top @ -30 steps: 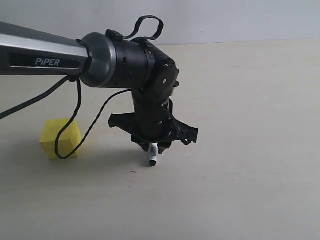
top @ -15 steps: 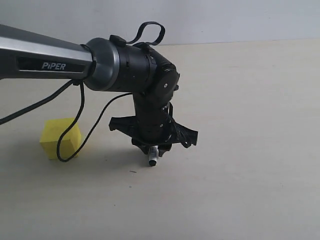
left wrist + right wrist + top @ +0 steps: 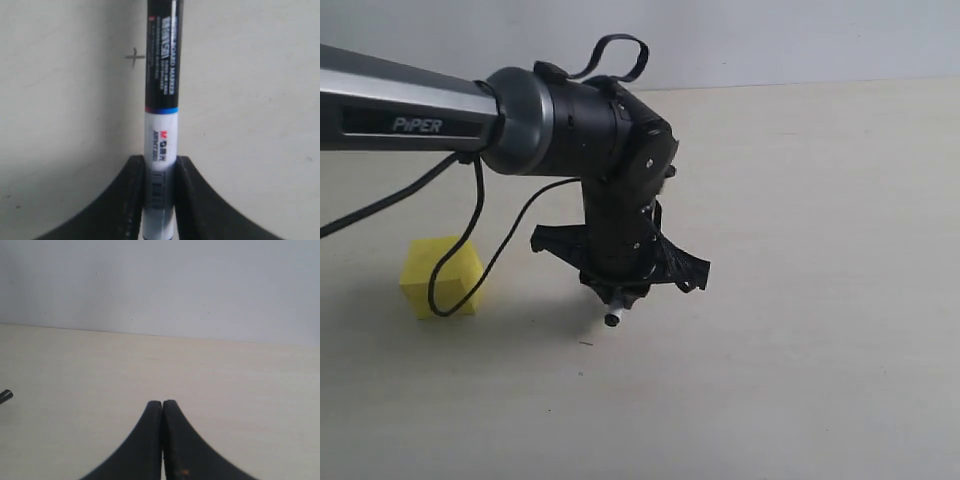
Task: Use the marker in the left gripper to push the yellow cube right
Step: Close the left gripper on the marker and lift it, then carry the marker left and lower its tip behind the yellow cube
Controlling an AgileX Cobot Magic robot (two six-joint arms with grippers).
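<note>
The yellow cube (image 3: 441, 276) rests on the pale table at the left of the exterior view, partly crossed by a hanging black cable. My left gripper (image 3: 619, 296) points down over the table well to the right of the cube, shut on the marker (image 3: 613, 317), whose tip sticks out just below the fingers and hovers above the surface. In the left wrist view the marker (image 3: 161, 100) runs straight out from between the two black fingers (image 3: 132, 195), white barrel gripped, black cap far end. My right gripper (image 3: 162, 403) is shut on nothing and does not show in the exterior view.
A small dark cross mark (image 3: 134, 57) lies on the table beside the marker's cap. A loose black cable (image 3: 470, 240) droops from the left arm in front of the cube. A light wall (image 3: 160, 285) rises behind the table's far edge.
The left arm has shifted slightly left, toward the cube, and the marker's tip now sits a little higher and further left. The cube has not moved.
</note>
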